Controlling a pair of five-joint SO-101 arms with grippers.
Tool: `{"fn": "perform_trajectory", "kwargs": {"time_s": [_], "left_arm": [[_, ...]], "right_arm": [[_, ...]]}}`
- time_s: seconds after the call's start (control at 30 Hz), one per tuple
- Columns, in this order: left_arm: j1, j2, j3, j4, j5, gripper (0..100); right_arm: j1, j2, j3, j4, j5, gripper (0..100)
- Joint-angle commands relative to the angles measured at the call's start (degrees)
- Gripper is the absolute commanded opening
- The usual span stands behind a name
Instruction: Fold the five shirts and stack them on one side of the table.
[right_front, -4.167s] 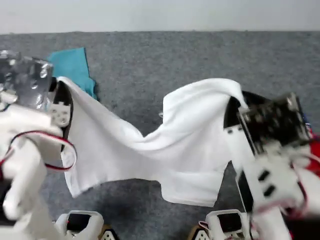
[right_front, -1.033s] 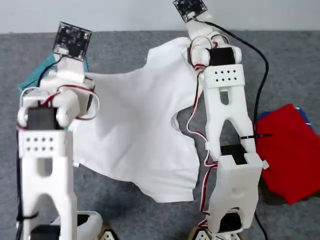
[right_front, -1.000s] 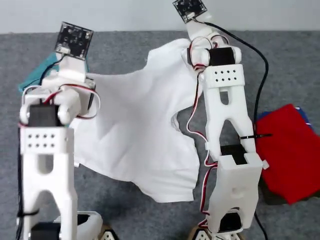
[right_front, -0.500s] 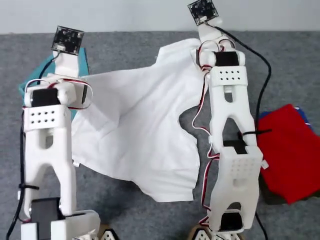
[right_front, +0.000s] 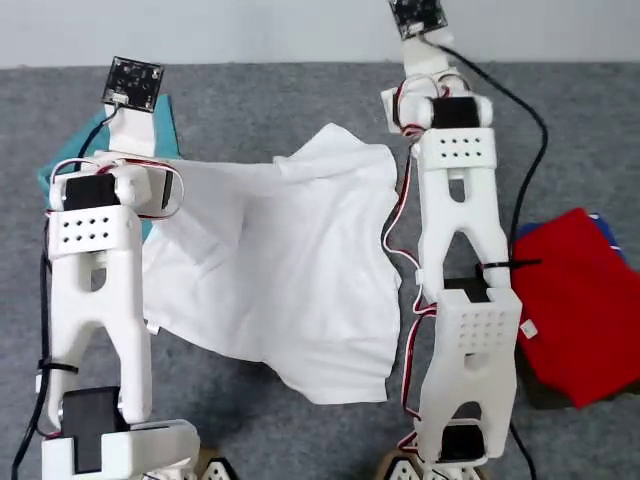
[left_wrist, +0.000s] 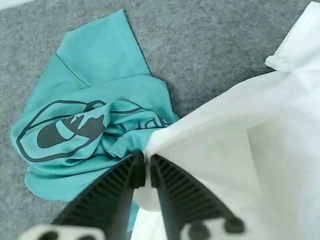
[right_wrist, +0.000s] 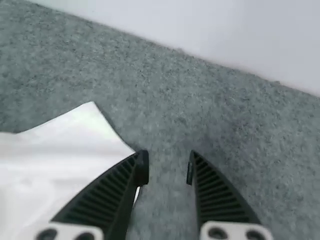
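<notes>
White shirt (right_front: 290, 270) lies spread and unfolded in the centre of the high view. The left gripper (left_wrist: 145, 167) pinches its upper-left edge, and the right gripper (right_wrist: 167, 167) hangs released beside a corner. The teal shirt (left_wrist: 95, 110), upper left, looks unfolded; the red shirt (right_front: 575, 300), right, looks folded and is stacked on others.

Overhead camera above table (right_front: 260, 110); close wrist cameras, white shirt (right_front: 290, 270) common to all.
</notes>
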Motion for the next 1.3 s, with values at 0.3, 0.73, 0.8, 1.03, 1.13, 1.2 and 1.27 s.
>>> {"fn": "perform_trajectory", "kwargs": {"time_s": [0.3, 0.73, 0.8, 1.03, 1.13, 1.2, 1.27], "left_arm": [[-0.18, -0.26, 9.19, -5.63, 0.62, 1], [-0.18, -0.26, 12.26, -8.00, 0.62, 1], [-0.18, -0.26, 12.26, -8.00, 0.62, 1], [-0.18, -0.26, 12.26, -7.91, 0.62, 1], [-0.18, -0.26, 12.26, -7.82, 0.62, 1], [-0.18, -0.26, 12.26, -7.82, 0.62, 1], [-0.18, -0.26, 12.26, -7.82, 0.62, 1]], "right_arm": [[-13.85, -8.31, 6.15, 33.89, -0.62, 2.0], [-7.08, 0.31, 17.23, 25.10, -0.62, 6.5], [-4.97, 3.30, 17.23, 24.92, -0.62, 6.5], [2.33, 13.23, 16.35, 18.86, 2.37, 6.5], [4.62, 12.97, 15.74, 18.68, 2.55, 6.5], [5.49, 12.09, 15.12, 18.86, 2.55, 6.5], [6.64, 10.86, 14.59, 18.86, 2.55, 6.6]]}}
